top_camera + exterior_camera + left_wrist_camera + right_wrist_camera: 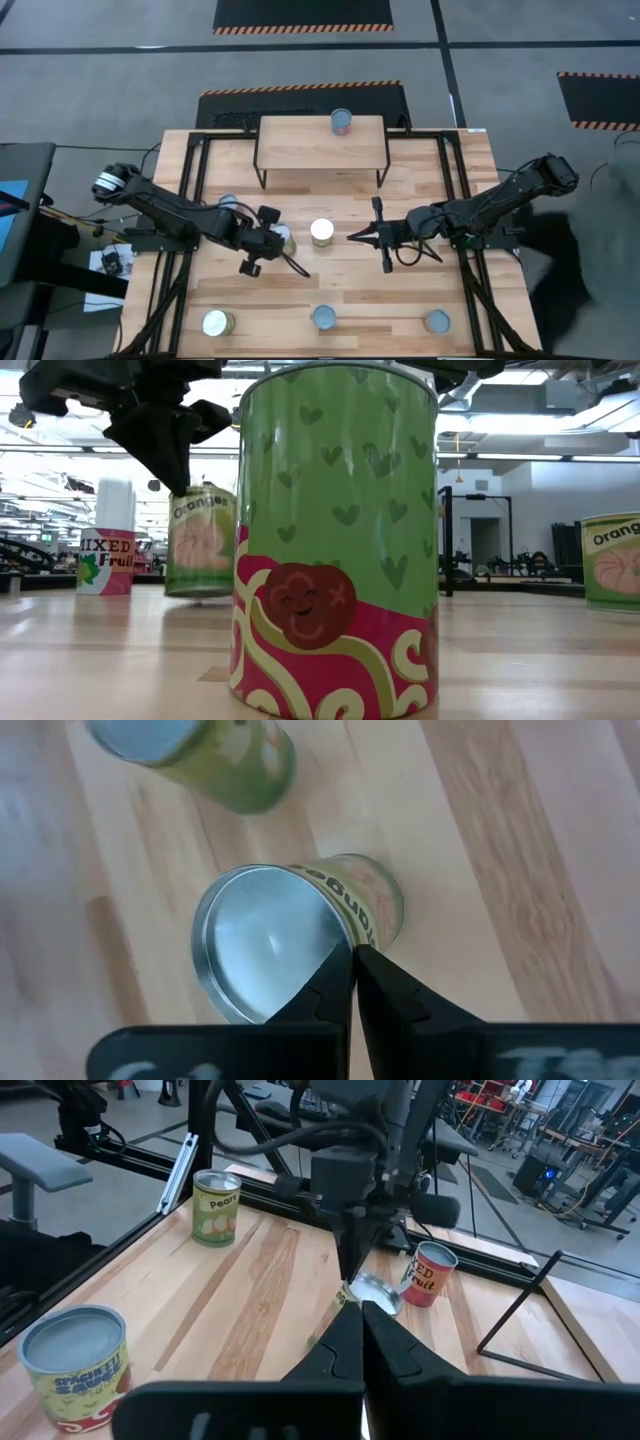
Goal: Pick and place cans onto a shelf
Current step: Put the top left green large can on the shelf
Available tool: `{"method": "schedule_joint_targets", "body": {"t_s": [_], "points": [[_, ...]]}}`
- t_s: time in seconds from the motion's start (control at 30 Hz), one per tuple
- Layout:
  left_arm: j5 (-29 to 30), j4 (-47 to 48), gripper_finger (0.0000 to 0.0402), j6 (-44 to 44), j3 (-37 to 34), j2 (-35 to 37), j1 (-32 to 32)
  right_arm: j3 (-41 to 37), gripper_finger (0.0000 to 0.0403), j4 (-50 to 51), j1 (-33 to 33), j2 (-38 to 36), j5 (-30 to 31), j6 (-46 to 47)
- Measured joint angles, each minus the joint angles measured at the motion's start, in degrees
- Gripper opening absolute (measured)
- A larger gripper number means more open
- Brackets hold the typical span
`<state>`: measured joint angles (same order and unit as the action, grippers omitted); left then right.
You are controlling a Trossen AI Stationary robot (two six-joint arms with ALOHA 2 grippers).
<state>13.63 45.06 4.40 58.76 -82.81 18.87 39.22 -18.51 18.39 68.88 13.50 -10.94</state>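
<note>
The shelf (320, 143) stands at the table's far middle with one can (341, 122) on its plank. My left gripper (280, 240) is shut and points down over a tilted Oranges can (265, 955), its tips at the rim of the silvery top; this shows in the low view too (160, 445). My right gripper (352, 238) is shut and empty, just right of a pale-topped can (322, 232) at the table's middle. Other cans stand upright on the table: a Mixed Fruit can (430, 1272), a Pears can (215, 1205) and a spaghetti can (335, 540). My left gripper's shut fingertips (340, 970) come from above at the rim (335, 925) of the Oranges can's top. I cannot tell whether they touch it. The can is tilted, its base not flat on the table.
Three cans stand along the near edge (217, 322), (325, 317), (437, 321). The two grippers face each other across the middle can. Black frame rails (190, 190) run along both sides of the table. Bare wood lies between the middle can and the shelf.
</note>
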Motion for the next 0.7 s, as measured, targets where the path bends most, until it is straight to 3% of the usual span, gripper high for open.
{"method": "schedule_joint_targets", "body": {"t_s": [0.2,0.37,0.7], "points": [[1.7,-2.2,0.0003,0.3,0.3,-3.8,0.0,0.0,0.0008,0.1,0.0,0.0,0.0,0.0],[4.5,-1.6,0.0028,0.5,1.1,-4.7,0.0,0.0,0.0008,0.3,0.0,0.0,0.0,0.0],[2.1,0.3,0.0098,0.6,4.7,0.3,0.0,0.0,0.0009,0.6,0.0,0.0,-0.1,0.0]]}}
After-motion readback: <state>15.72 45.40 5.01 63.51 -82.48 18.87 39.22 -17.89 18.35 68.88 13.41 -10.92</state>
